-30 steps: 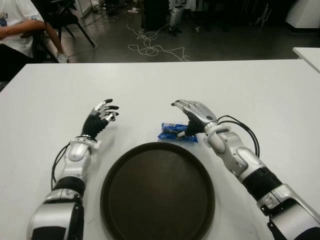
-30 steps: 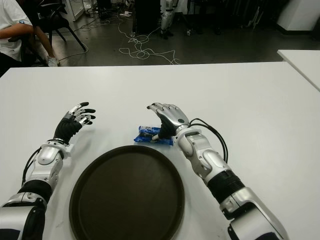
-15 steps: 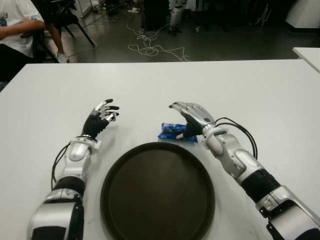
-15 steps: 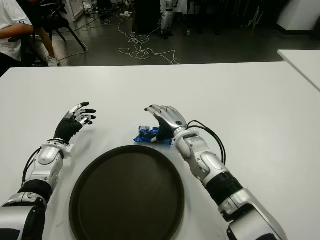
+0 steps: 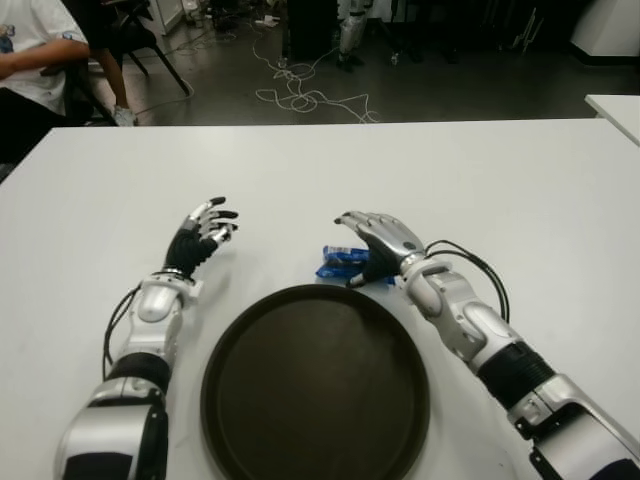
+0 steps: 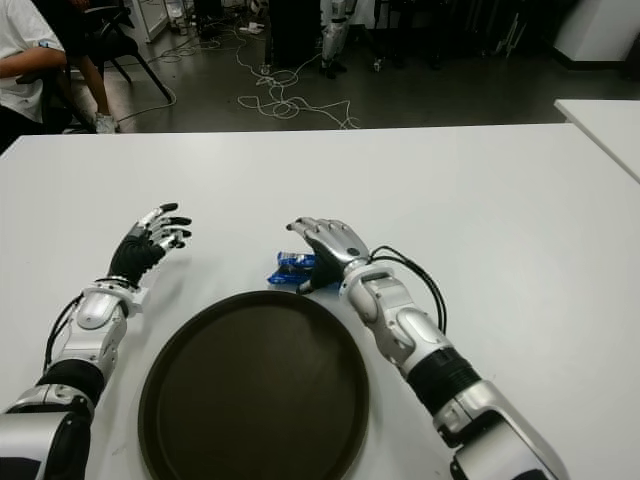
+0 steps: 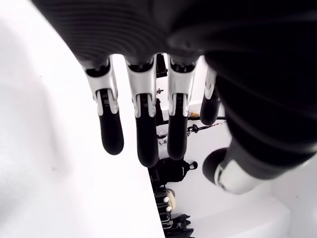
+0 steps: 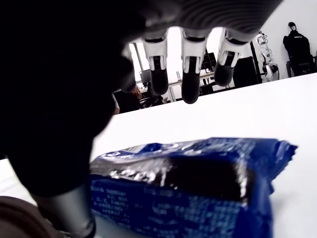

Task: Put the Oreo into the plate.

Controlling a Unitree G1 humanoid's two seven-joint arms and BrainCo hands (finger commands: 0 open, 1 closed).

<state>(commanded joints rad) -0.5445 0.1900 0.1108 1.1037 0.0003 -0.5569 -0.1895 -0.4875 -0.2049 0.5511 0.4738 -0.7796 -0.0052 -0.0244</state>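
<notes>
A blue Oreo packet (image 5: pixel 341 263) lies flat on the white table (image 5: pixel 480 190), just beyond the far rim of the round dark plate (image 5: pixel 315 385). My right hand (image 5: pixel 372 243) hovers over the packet's right end with its fingers spread and arched, palm down. In the right wrist view the packet (image 8: pixel 198 183) fills the space under the palm, the fingers (image 8: pixel 190 74) stretch out above it, and the thumb stands at its side. Nothing is grasped. My left hand (image 5: pixel 203 232) is open, left of the plate, with nothing in it.
A seated person (image 5: pixel 40 50) is at the far left corner of the table. Cables (image 5: pixel 300 95) trail over the dark floor behind. Another white table's corner (image 5: pixel 615 108) shows at the right.
My right hand has shifted a little left and lower over the packet. The packet and my left hand have not moved.
</notes>
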